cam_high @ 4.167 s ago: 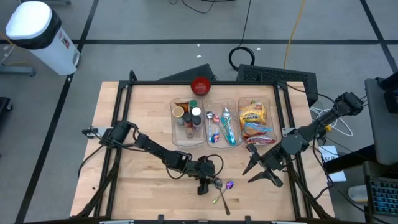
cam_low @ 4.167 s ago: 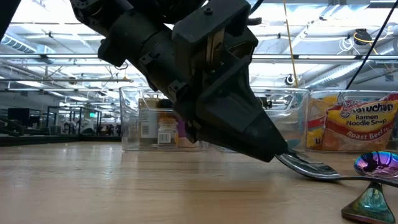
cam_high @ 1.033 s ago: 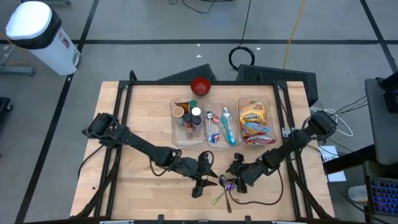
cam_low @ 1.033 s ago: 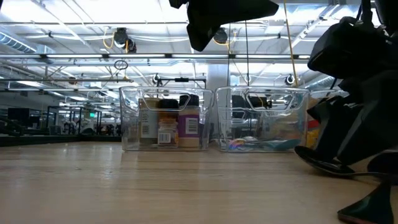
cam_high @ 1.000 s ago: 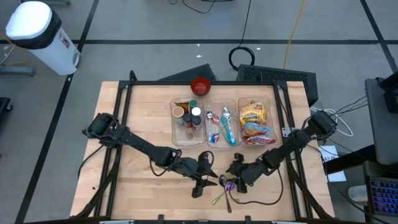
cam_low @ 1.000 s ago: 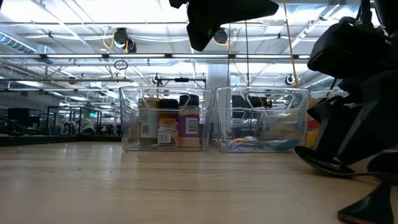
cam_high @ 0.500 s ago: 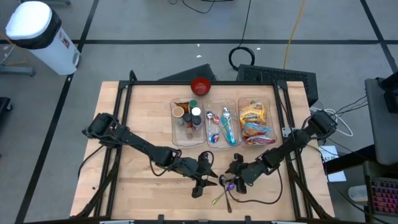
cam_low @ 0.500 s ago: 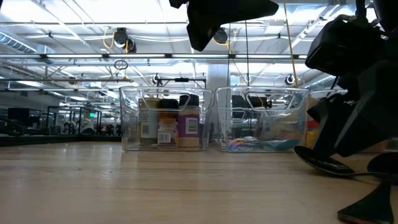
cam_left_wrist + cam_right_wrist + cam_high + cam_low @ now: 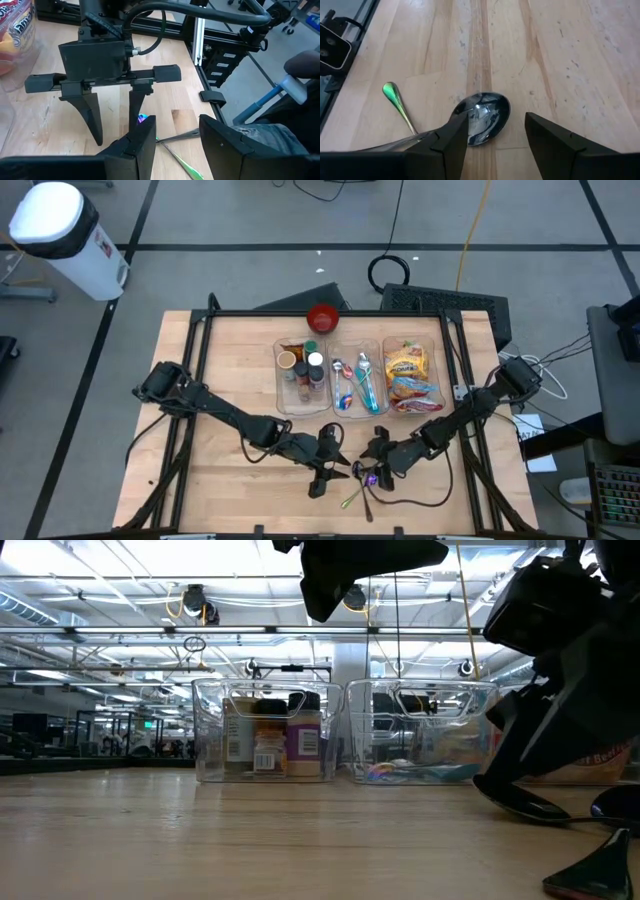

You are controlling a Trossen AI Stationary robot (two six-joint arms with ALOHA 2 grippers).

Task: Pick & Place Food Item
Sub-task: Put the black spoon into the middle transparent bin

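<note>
Over the last second little has changed on the desk (image 9: 210, 380): the left gripper (image 9: 322, 477) hangs in the same spot at about 6 o'clock of the desk, jaws apart and holding nothing, while the right gripper (image 9: 375, 471) has crept slightly toward it and now sits just beside it at 3 o'clock, low over the cutlery. Four seconds back the right arm waited near the 4 o'clock corner of the desk with its jaws partly open, and the left gripper was down on the spoons; since then the left has lifted and the right has come in. The right gripper's jaws stand apart, straddling the bowl of the silver spoon (image 9: 482, 117) without closing on it; the spoon lies flat on the wood, and the iridescent green-handled spoon (image 9: 396, 102) lies just beside it. In the low view the right gripper's body has shifted a little higher against the bins than half a second ago, and the spoon bowl (image 9: 520, 802) rests on the desk beneath it. The food items stay in their clear bins at 12 o'clock of the grippers: the ramen packets (image 9: 410, 372) in the right bin, jars (image 9: 300, 370) in the left, utensils (image 9: 357, 385) between
</note>
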